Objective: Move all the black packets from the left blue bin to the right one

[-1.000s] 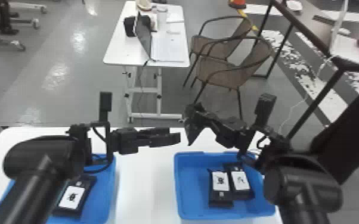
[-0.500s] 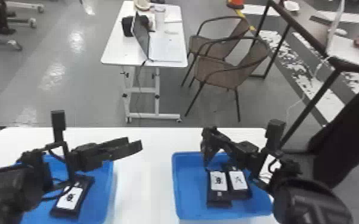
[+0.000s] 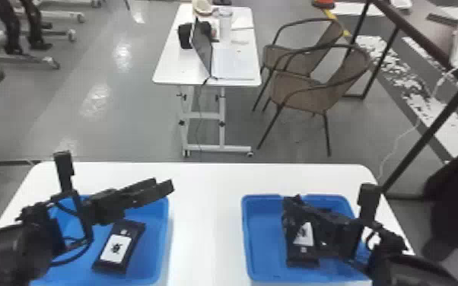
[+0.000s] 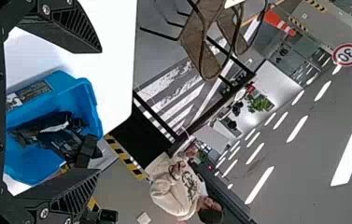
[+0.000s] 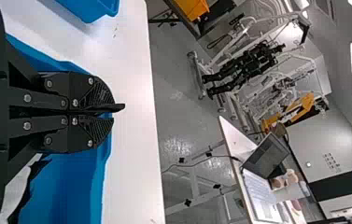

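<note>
Placement is apparently in hand. At lower right, the right hand [image 5: 111, 112], fingers nearly closed, is pinching a black packet [image 5: 119, 108] above the right bin [image 3: 255, 228]. At lower left, the left hand [image 3: 164, 185] is gaping empty over the left bin [image 3: 163, 228], where a labelled packet [image 3: 116, 248] is lying. Releasing is seemingly following.

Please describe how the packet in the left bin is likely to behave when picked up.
The packet will probably bend and sag, since it looks like a soft pouch. It seems unlikely to roll, being flat and resting on its broad side in the bin. Its weight I can't judge.
</note>
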Controlling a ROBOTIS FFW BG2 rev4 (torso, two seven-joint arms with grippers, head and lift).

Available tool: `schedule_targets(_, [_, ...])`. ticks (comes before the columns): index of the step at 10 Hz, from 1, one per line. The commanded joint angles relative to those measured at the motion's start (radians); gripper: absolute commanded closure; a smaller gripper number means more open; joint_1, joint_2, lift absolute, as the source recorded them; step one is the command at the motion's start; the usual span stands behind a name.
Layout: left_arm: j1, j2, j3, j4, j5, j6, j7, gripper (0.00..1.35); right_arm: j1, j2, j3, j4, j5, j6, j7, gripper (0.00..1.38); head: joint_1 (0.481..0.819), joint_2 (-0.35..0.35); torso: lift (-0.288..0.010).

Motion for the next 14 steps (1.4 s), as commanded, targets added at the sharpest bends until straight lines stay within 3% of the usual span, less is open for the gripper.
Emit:
schedule_targets(1, [-0.001,-0.006,-0.001,0.0,-0.001,0.001,0.0,0.13,-0.028,-0.002,-0.003,0.101,-0.006,-0.029,0.0,1.16,0.695,-0.063,0.0])
schedule_targets(4, [0.005,-0.006,0.013,0.0,-0.021,0.015,0.003,0.13,-0.038,-0.004,-0.046,0.144,0.021,-0.063,-0.017,0.36,0.695,-0.069,0.0])
schedule_targets(6, [0.011,-0.006,0.03,-0.008,-0.08,0.018,0.008,0.13,0.025,0.002,-0.092,0.0,0.017,-0.103,-0.087,0.12,0.695,-0.089,0.0])
schedule_targets(8, [0.004,-0.003,0.062,-0.018,-0.268,0.067,0.011,0.13,0.103,0.028,-0.111,-0.233,-0.03,-0.112,-0.116,0.11,0.695,-0.114,0.0])
schedule_targets(10, [-0.004,0.001,0.056,-0.018,-0.431,0.188,0.011,0.13,0.127,0.045,-0.111,-0.351,-0.095,-0.094,-0.115,0.11,0.695,-0.087,0.0])
schedule_targets(11, [-0.013,-0.014,0.042,-0.018,-0.511,0.245,0.018,0.13,0.133,0.045,-0.111,-0.388,-0.113,-0.083,-0.113,0.11,0.695,-0.066,0.0])
schedule_targets(13, [-0.016,-0.075,0.041,-0.021,-0.653,0.311,0.035,0.13,0.141,0.045,-0.111,-0.405,-0.144,-0.071,-0.112,0.11,0.695,-0.052,0.0])
schedule_targets(14, [-0.006,-0.089,0.033,-0.04,-0.68,0.336,0.058,0.15,0.144,0.045,-0.109,-0.403,-0.145,-0.071,-0.112,0.11,0.695,-0.051,0.0])
